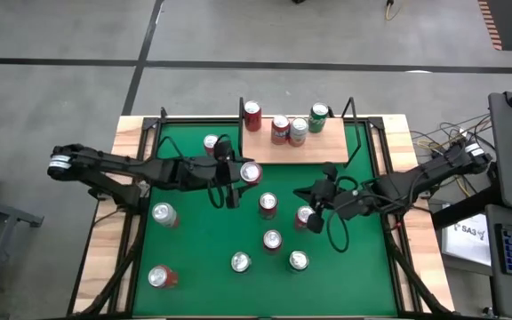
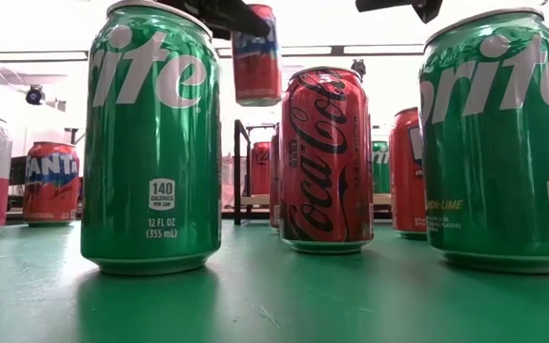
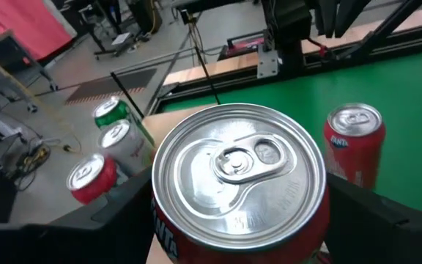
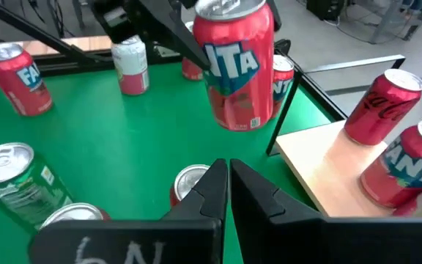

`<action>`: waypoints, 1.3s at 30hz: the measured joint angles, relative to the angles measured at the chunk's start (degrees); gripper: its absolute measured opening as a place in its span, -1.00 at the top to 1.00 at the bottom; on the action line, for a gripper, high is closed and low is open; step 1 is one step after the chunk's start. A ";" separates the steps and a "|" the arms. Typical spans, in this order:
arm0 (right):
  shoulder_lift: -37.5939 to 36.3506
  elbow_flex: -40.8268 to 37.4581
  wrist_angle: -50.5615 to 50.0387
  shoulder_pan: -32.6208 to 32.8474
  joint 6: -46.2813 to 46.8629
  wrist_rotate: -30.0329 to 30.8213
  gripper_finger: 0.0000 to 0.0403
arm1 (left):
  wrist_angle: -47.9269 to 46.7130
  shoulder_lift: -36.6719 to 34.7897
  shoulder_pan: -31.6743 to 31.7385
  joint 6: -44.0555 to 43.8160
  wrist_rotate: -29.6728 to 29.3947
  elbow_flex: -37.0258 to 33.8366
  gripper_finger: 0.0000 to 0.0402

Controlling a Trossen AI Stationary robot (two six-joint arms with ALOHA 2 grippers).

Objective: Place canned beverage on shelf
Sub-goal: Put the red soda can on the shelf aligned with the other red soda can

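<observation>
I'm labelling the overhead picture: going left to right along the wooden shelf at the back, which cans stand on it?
On the shelf, left to right: a red can, a second red can, a silver-and-white can touching it, then a green can.
</observation>
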 joint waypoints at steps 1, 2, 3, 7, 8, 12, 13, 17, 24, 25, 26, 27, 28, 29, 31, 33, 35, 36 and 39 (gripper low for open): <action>-0.54 -0.16 -0.27 0.06 -0.15 0.02 0.96 | 0.16 0.32 0.61 0.27 0.93 0.48 -0.46; -1.10 -0.30 -0.24 0.15 -0.22 0.06 0.96 | 0.27 0.66 1.16 0.54 1.61 0.83 -0.46; -1.71 -0.55 -0.13 0.28 -0.30 0.02 0.96 | 0.14 1.01 1.73 0.96 2.01 1.16 -0.46; -3.70 -1.48 -0.23 0.45 -0.94 0.03 0.96 | 0.11 2.89 4.10 1.40 5.15 2.73 -0.47; -4.18 -1.76 -0.30 0.54 -1.23 0.04 0.96 | 0.07 3.48 4.68 1.42 6.06 3.14 -0.47; -5.48 -2.69 -0.26 0.55 -1.42 0.06 0.96 | 0.17 5.51 6.65 2.68 7.35 4.86 -0.47; -5.67 -2.95 -0.37 0.55 -1.44 0.07 0.96 | 0.16 6.07 7.13 3.01 7.53 5.31 -0.47; -6.32 -4.31 -0.28 0.53 -1.37 0.13 0.96 | 0.16 8.38 9.16 3.43 10.45 7.18 -0.48; -6.55 -5.33 -0.02 0.53 -1.18 0.81 0.96 | 0.13 12.92 12.52 4.70 13.51 10.19 -0.48; -6.55 -5.33 0.05 0.55 -1.24 1.26 0.96 | 0.22 13.56 13.05 4.69 14.37 10.62 -0.48; -6.55 -5.33 -0.01 0.53 -1.26 1.47 0.96 | 0.23 14.22 13.58 4.70 15.01 11.08 -0.48; -6.55 -5.33 0.02 0.53 -1.27 1.50 0.96 | 0.27 14.94 14.07 4.70 15.29 11.47 -0.48; -6.56 -5.33 0.02 0.53 -1.29 1.52 0.96 | 0.14 15.62 14.60 4.86 15.68 11.99 -0.48; -6.57 -5.33 0.02 0.53 -1.41 1.53 0.96 | 0.17 16.31 15.11 4.98 16.20 12.48 -0.48; -6.57 -5.33 0.06 0.53 -1.44 1.56 0.96 | 0.30 17.81 15.98 5.10 16.64 13.63 -0.48; -6.57 -5.33 0.26 0.53 -1.06 1.65 0.96 | 0.35 19.32 16.79 5.11 18.13 14.78 -0.48; -6.55 -5.33 0.37 0.53 -0.64 1.98 0.96 | 0.25 20.78 17.55 5.11 19.26 16.00 -0.48; -6.55 -5.33 0.35 0.53 -0.63 2.32 0.96 | 0.29 21.47 17.82 5.11 19.62 16.56 -0.48; -6.55 -5.33 0.41 0.53 -0.62 3.03 0.95 | 0.50 22.90 18.80 5.11 20.97 17.32 -0.48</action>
